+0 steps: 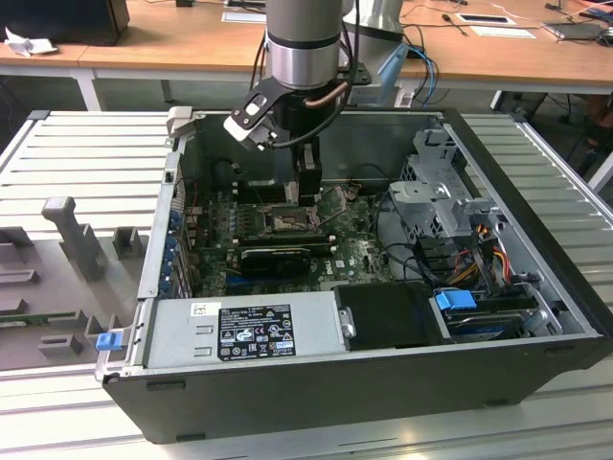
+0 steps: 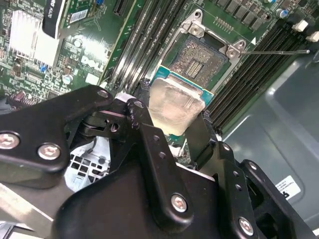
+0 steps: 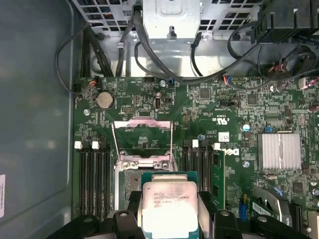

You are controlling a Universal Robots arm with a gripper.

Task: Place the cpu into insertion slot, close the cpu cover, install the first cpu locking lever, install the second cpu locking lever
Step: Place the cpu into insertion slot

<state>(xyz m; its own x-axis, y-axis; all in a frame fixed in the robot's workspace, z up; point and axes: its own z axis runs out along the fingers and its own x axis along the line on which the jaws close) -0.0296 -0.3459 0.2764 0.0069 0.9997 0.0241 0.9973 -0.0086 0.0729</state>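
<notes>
Nearest the wrist, the gripper (image 2: 173,119) had its two black fingers (image 2: 148,134) clamped on opposite edges of the chip (image 2: 175,102). The chip's silver top faced up, and its green border showed along the far side. In the first wrist view the chip sat square to the board, its edges running parallel to the rim of the socket (image 2: 203,60), so no twist looked needed. The socket lay just past the chip's far edge and slightly off to one side, open, with its dark bed of contacts bare. The chip hid only part of the socket's near side, so the gap to close seemed to run forward from the fingers and then down. How high the chip hung above the rim could not be told. Beyond the socket the cover (image 3: 142,123) stood swung up on its hinge, clear of the opening. The motherboard (image 3: 234,99) stretched past it to the metal cage (image 3: 174,20) at the far wall.
</notes>
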